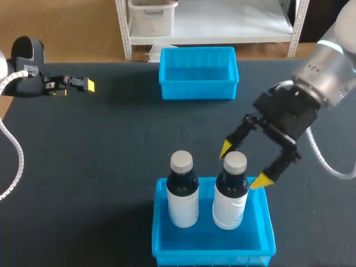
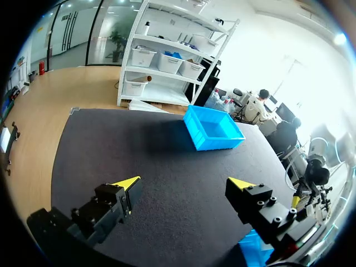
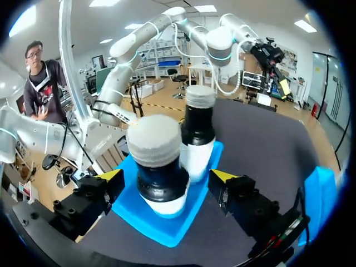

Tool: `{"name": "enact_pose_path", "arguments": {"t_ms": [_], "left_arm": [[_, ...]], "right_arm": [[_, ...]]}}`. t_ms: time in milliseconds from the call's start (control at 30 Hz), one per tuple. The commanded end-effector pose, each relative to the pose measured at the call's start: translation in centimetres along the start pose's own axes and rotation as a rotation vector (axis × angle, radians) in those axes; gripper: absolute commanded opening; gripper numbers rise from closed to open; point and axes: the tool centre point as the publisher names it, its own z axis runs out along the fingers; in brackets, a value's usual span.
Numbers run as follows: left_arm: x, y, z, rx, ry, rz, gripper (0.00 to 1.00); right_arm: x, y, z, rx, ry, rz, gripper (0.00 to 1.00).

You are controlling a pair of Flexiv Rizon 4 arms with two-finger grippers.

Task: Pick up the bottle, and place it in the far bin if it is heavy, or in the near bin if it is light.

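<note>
Two dark bottles with grey caps and white labels stand upright in the near blue bin (image 1: 160, 225). My right gripper (image 1: 243, 164) is open, its yellow tips on either side of the right bottle (image 1: 231, 194) at neck height, with gaps on both sides. In the right wrist view that bottle (image 3: 160, 167) stands between the open fingers of the right gripper (image 3: 167, 177), and the other bottle (image 3: 199, 139) is just behind it. The left bottle (image 1: 182, 192) stands free. My left gripper (image 1: 78, 86) is far off at the table's back left, open and empty (image 2: 185, 184).
The far blue bin (image 1: 198, 72) sits empty at the table's back middle, also ahead of the left gripper as the far bin (image 2: 214, 129). Dark table top (image 1: 111, 144) lies bare between the two bins and to the left.
</note>
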Motion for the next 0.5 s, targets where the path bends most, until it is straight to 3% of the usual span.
{"name": "enact_pose_path", "arguments": {"t_ms": [33,267,500], "left_arm": [[0.0,0.0,0.0,0.000,0.000,0.000,1.00],[0.0,0.0,0.0,0.000,0.000,0.000,1.00],[0.0,0.0,0.0,0.000,0.000,0.000,1.00]], "right_arm": [[1.5,1.1,-3.6,0.073,-0.007,0.072,1.00],[4.1,-0.4,-8.7,0.266,-0.105,0.344,1.00],[6.2,-2.4,-11.2,0.478,-0.140,0.559,1.00]]}}
